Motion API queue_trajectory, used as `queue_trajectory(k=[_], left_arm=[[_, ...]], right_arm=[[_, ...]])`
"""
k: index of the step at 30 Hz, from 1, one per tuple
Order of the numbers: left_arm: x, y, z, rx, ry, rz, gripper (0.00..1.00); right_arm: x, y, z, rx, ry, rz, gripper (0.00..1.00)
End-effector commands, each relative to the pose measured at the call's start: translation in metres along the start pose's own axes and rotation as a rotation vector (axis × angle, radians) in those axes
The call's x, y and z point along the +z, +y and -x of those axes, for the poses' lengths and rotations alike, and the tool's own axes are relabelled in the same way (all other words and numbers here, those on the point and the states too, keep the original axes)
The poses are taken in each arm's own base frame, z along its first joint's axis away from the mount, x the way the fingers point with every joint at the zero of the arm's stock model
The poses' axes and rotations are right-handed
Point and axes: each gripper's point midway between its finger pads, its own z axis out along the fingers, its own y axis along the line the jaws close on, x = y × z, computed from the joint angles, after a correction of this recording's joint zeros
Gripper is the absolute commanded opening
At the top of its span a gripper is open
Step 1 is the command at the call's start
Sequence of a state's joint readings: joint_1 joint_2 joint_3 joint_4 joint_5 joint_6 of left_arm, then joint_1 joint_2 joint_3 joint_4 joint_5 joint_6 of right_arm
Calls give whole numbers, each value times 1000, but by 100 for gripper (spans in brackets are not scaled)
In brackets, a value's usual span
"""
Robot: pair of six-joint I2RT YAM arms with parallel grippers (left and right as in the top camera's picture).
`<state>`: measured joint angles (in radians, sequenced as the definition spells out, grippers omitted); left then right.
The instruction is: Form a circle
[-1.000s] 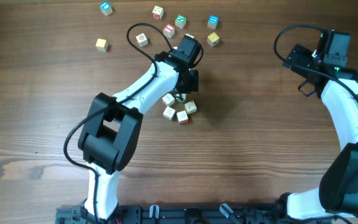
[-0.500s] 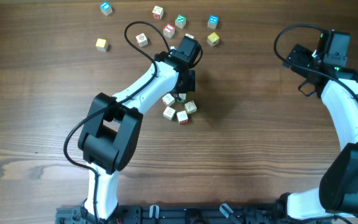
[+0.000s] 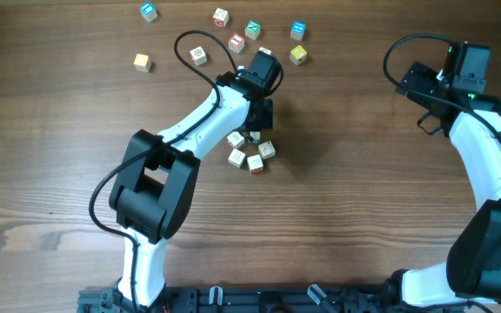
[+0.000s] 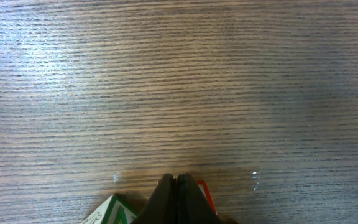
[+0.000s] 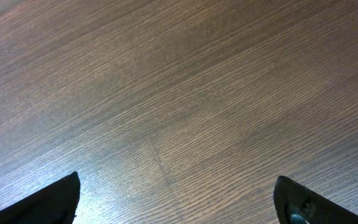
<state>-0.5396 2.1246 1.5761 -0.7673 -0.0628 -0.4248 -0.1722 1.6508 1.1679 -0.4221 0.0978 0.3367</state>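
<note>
While pinched closed and empty, seemingly for nudging, left hand (image 4: 177, 186) sits at the circle (image 3: 250, 150) | right hand (image 5: 178, 202): wide open, idle near bench's right edge, out of the way

White links (image 3: 200, 122), black joints (image 3: 150, 187), looping black cables (image 3: 183, 42), black left gripper (image 4: 176, 182)

Left pincer (image 4: 176, 182) closed; right pincer (image 5: 176, 182) spread

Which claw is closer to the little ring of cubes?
Left. The left claw is at the circle, over its top edge; the right claw is far off to the side.
</note>
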Motion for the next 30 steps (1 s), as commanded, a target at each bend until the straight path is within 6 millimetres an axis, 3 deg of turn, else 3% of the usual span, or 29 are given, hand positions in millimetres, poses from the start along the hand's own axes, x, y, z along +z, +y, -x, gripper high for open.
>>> queue_trajectory(k=[1, 10, 14, 16, 20, 23, 30], left_arm=[[6, -2, -8, 9, 19, 13, 6], [4, 0, 12, 2, -70, 34, 14], [-19, 10, 38, -40, -142, 30, 15], [-32, 26, 50, -83, -167, 29, 17], [-30, 56, 42, -128, -102, 73, 14], [-29, 60, 30, -151, -53, 80, 4], [-16, 59, 18, -148, -27, 70, 4]], right_arm=[[-2, 2, 4, 11, -10, 5, 100], [-2, 2, 4, 11, -10, 5, 100], [-2, 2, 4, 11, -10, 5, 100], [-2, 2, 4, 11, -10, 5, 100], [-2, 2, 4, 11, -10, 5, 100], [-2, 2, 4, 11, -10, 5, 100], [-2, 2, 4, 11, -10, 5, 100]])
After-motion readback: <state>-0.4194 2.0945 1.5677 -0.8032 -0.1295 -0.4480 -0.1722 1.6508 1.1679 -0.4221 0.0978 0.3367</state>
